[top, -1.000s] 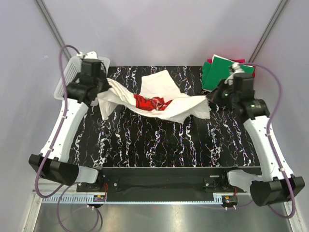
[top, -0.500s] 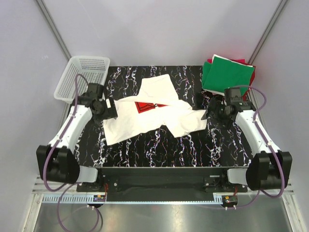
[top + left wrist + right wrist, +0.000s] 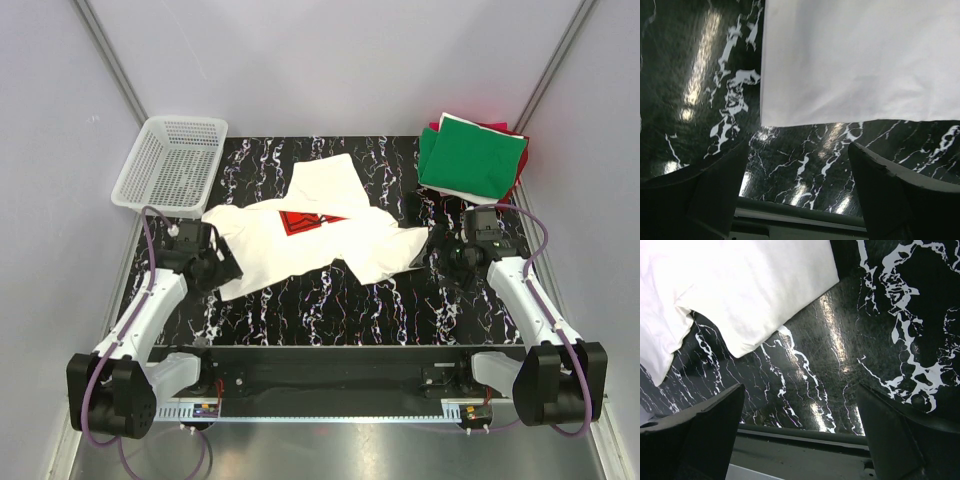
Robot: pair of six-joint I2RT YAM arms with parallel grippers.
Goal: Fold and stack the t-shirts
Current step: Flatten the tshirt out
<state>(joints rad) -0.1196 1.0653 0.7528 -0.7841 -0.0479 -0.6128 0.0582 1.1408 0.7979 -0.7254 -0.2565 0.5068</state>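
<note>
A cream-white t-shirt (image 3: 330, 235) with a red print (image 3: 303, 221) lies spread and crumpled on the black marbled table (image 3: 330, 300). My left gripper (image 3: 222, 268) stands open just off the shirt's near-left edge. In the left wrist view its fingers (image 3: 700, 195) frame bare table below the white hem (image 3: 860, 60), the gripper (image 3: 799, 152) holding nothing. My right gripper (image 3: 433, 250) is open beside the shirt's right corner. In the right wrist view the white cloth (image 3: 740, 290) lies beyond the empty gripper (image 3: 800, 390). Folded green t-shirts (image 3: 472, 155) rest on a red one (image 3: 497, 127) at the back right.
A white mesh basket (image 3: 170, 160) stands off the table's back left corner. The table's near rail (image 3: 330, 355) runs between the arm bases. Grey walls close in both sides.
Both grippers opened and let go of the white t-shirt, which dropped from a stretched hang onto the table. Both arms then drew back toward the near edge, lower.
</note>
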